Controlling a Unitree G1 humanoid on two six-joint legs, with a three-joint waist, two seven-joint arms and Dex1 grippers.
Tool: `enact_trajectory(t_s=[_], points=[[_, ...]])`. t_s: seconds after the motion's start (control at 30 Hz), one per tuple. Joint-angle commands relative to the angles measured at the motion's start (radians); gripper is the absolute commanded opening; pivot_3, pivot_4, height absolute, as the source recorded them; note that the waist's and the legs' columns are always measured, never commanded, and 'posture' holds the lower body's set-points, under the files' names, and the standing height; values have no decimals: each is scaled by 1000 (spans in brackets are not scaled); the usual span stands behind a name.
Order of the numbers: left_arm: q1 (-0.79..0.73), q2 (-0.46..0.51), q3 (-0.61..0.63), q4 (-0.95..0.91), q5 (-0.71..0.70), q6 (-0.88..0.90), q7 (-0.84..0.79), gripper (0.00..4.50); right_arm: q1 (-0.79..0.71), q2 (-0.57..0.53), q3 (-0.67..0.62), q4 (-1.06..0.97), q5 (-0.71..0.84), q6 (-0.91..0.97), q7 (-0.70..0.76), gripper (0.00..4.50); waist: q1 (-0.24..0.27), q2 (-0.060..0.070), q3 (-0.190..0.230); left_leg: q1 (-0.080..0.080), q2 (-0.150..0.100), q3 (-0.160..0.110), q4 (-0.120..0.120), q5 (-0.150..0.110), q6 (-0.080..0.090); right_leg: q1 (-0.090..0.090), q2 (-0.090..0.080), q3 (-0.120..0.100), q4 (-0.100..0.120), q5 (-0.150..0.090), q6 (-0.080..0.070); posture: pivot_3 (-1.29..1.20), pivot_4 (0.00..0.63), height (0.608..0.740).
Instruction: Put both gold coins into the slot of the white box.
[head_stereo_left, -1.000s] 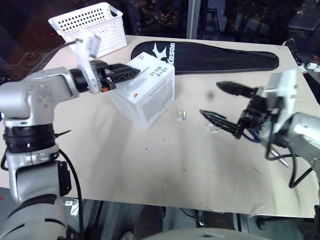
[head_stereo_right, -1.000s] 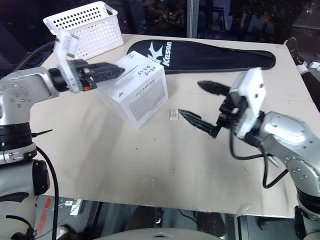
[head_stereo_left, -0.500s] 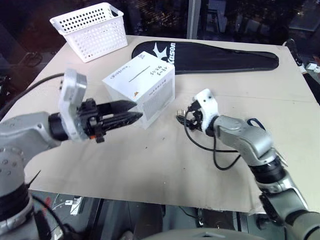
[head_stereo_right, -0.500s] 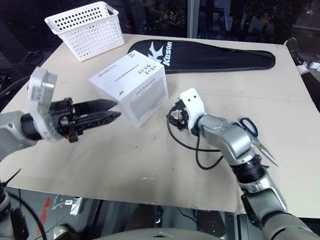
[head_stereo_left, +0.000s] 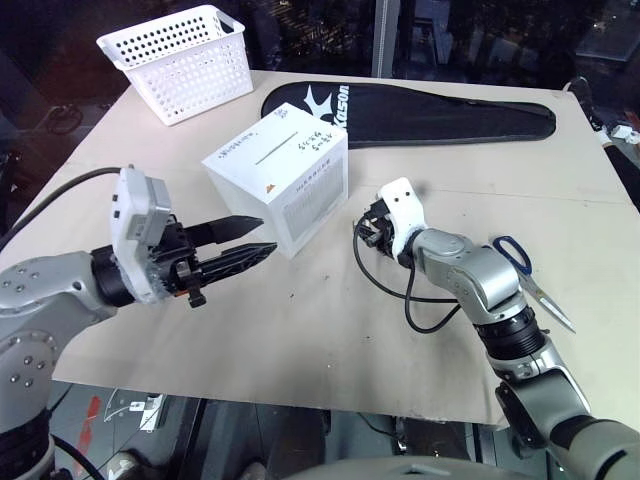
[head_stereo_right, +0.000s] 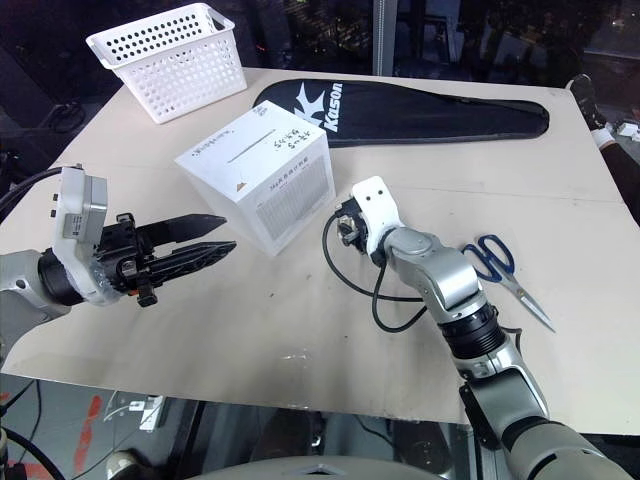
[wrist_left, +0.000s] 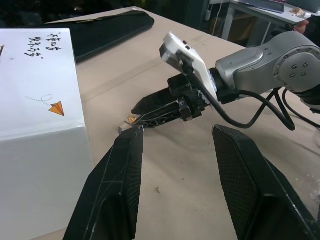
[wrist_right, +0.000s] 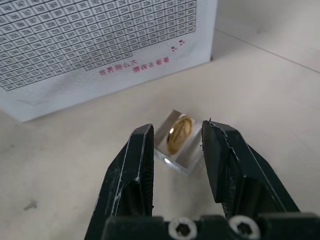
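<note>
The white box (head_stereo_left: 300, 195) stands mid-table with its thin dark slot (head_stereo_left: 277, 150) on top. Just to its right a gold coin (wrist_right: 180, 134) sits on edge inside a small clear case (wrist_right: 172, 161) lying on the table. My right gripper (head_stereo_left: 360, 228) is low over the table, its jaws still part open around that case. The left gripper (head_stereo_left: 268, 234) hovers in front of the box's near left corner, open and empty, pointing toward the right gripper.
A white perforated basket (head_stereo_left: 180, 55) stands at the far left corner. A long black zipped bag (head_stereo_left: 430, 110) lies along the back. Blue-handled scissors (head_stereo_left: 525, 275) lie by my right forearm. A black cable (head_stereo_left: 415, 310) loops from the right wrist.
The left gripper pulled back from above the box top to hover in front of it. The right gripper swung down and left to the clear case and narrowed its wide-open jaws around it.
</note>
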Motion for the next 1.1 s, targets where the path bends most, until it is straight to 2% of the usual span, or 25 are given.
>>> enact_trajectory(t_s=[0.03, 0.57, 0.63, 0.73, 0.97, 1.1], points=[[7, 25, -1, -6, 1, -40, -32, 2198, -18, 7, -35, -29, -13, 9, 14, 1665, 0, 0, 0, 0, 0, 0, 0, 0, 0, 0, 0, 0, 0, 0, 0, 0, 150, 740], [112, -5, -3, -115, 61, -123, 58, 2198, -7, 30, -44, -40, -46, 32, 42, 1665, -1, 0, 0, 0, 0, 0, -3, 0, 0, -3, 0, 2, 0, 0, 0, 0, 150, 740], [129, -14, -7, -133, 70, -135, 71, 2198, -6, 32, -46, -41, -50, 34, 45, 1133, -1, 0, 0, 0, 0, 0, -3, 0, 0, -3, 0, 2, 0, 0, 0, 0, 150, 740], [146, -18, -3, -140, 67, -140, 81, 2198, -5, 35, -47, -44, -53, 37, 47, 30, -1, 0, 0, -1, 0, 0, -4, 0, 0, -4, 0, 3, 0, 0, 0, 0, 150, 740], [171, -20, -8, -136, 69, -161, 82, 2198, 2, 36, -51, -58, -56, 49, 50, 30, -1, 0, 0, -1, 0, 0, -5, 0, 0, -5, 0, 3, 0, 0, 0, 0, 150, 740], [151, -27, -11, -124, 14, -140, 104, 2198, 8, 31, -65, -88, -45, 52, 59, 30, -1, 0, 0, -1, 0, 0, -5, 0, 0, -5, 0, 3, 0, 0, 0, 0, 150, 740]])
